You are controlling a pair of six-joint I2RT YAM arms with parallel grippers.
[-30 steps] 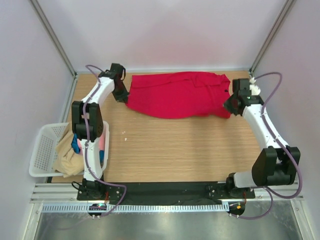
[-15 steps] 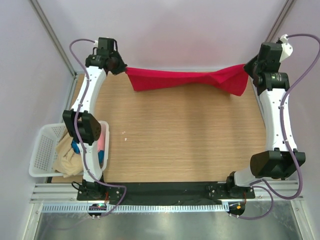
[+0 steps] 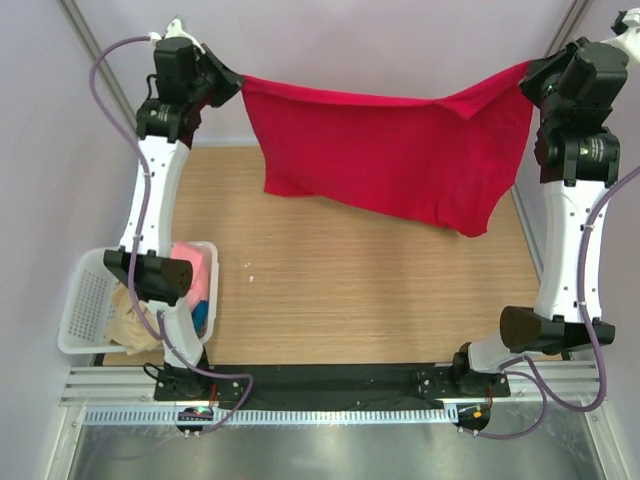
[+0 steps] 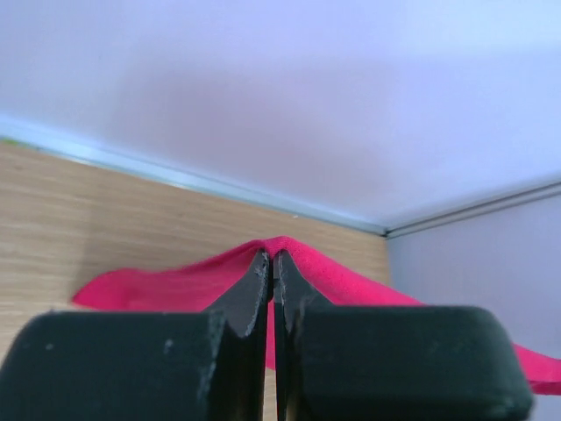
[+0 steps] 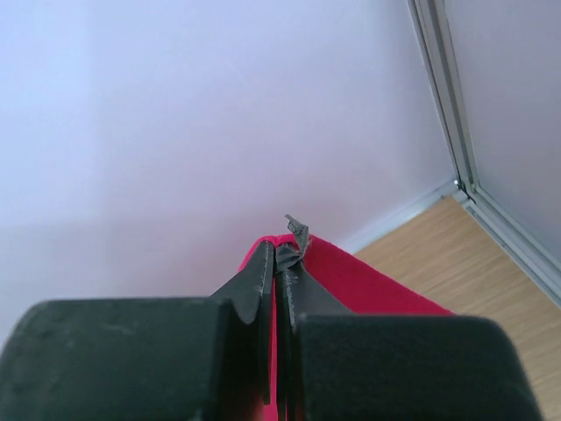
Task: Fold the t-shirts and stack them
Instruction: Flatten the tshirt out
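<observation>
Holding the red t-shirt (image 3: 400, 160) aloft, both arms stretch it as a hanging sheet above the far half of the bench (image 3: 350, 310). The left claw (image 3: 228, 84) is clenched on one top corner and the right claw (image 3: 527, 77) on the other. The step in hand looks like spreading the shirt before laying it flat for folding.

To do it well, I judge that the claws should stay level and draw the sagging top edge taut. They should then lower together so the bottom edge lands first and the cloth rolls down without creases. Each wrist view shows only a small peak of cloth between the tips, so a hard tug could pull it free.

From above I cannot tell whether the lower edge, which hangs lower on the right, touches the bench. Sleeves and neckline are not distinguishable. In the white basket (image 3: 85, 300) at the left, a beige shirt (image 3: 130, 318) and a pink shirt (image 3: 192, 268) lie partly hidden behind the left arm.
</observation>
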